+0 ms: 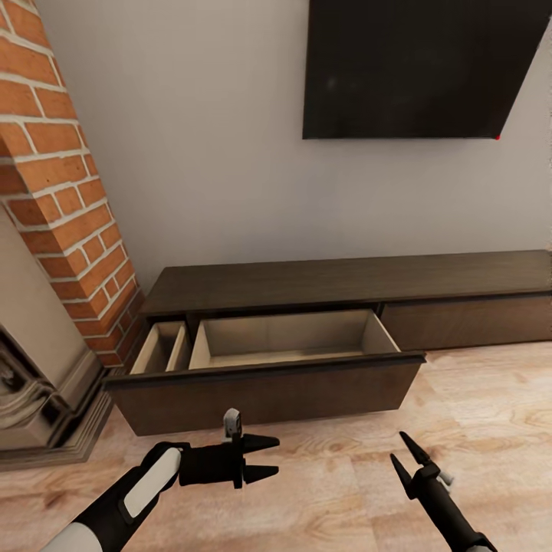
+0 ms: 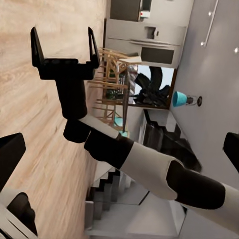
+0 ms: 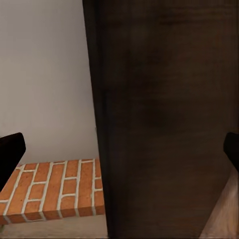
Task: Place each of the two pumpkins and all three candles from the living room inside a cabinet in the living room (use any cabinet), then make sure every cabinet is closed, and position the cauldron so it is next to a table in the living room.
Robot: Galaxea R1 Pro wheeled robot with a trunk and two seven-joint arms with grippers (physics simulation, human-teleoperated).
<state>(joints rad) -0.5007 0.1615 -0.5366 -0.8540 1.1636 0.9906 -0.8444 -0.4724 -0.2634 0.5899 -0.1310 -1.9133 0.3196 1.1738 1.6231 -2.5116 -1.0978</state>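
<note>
**Both arms hanging free before the open cabinet drawer**

Nearest to me, the left gripper (image 1: 268, 458) is hovering over the wooden floor (image 1: 475, 399), its fingers spread apart and holding nothing, pointing across toward the other arm. The right gripper (image 1: 406, 452) is hanging beside it, well apart, its two pointed fingers likewise splayed and empty; the left wrist view is showing it (image 2: 63, 46) clearly released. Just beyond them, the cabinet (image 1: 345, 280) is standing along the wall with one wide drawer (image 1: 268, 383) pulled out, its pale beige compartments lying bare. To the left, a brick column (image 1: 69, 192) is rising over a stone fireplace (image 1: 38, 383). Above the cabinet, a dark screen (image 1: 422, 65) is hanging on the grey wall.
</note>
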